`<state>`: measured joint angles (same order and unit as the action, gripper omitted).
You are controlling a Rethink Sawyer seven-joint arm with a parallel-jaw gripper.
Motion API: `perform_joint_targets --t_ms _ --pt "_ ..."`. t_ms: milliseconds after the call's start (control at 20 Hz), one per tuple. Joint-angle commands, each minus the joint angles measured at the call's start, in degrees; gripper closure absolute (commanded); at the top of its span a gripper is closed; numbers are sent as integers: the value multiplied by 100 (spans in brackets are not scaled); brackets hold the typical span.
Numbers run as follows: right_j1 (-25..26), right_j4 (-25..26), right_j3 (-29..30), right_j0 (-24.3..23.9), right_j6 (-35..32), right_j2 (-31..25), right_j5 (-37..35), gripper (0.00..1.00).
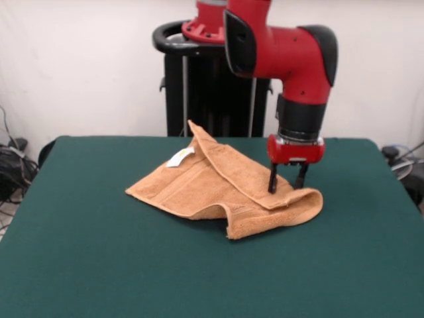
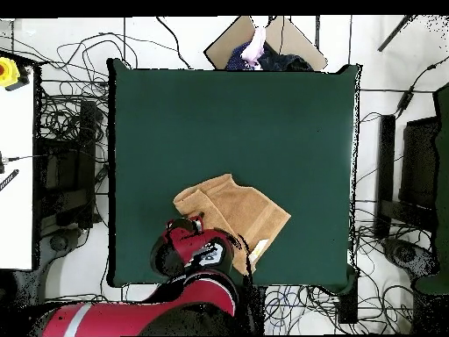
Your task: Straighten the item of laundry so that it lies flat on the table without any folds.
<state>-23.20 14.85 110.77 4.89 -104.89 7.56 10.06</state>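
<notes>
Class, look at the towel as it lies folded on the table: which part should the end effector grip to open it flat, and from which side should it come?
Probably the folded-over flap of the towel, gripped at its free edge beside the end effector. Come from above: the flap lies as a raised diagonal layer over the rest, so fingers straddling that edge could pinch one layer and peel it outward over the table. The fingers look open.

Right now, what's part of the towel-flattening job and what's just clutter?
Job: orange-tan terry towel, folded over itself; its white tag; green table; gripper, fingers apart at the towel's fold.

Clutter: floor cables; cardboard piece; clothes at the edge.
</notes>
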Motion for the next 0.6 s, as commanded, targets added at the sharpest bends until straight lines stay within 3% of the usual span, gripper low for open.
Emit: perform_joint_targets --t_ms 50,200,350,600 --pt "710 -342 -693 -16 -907 -305 270 0" --pt "515 -244 -600 -200 -855 -509 35 0" --pt "-217 -160 -301 -486 -751 -885 -568 0" --pt "-692 -301 -255 -437 -701 -912 -1010 0"
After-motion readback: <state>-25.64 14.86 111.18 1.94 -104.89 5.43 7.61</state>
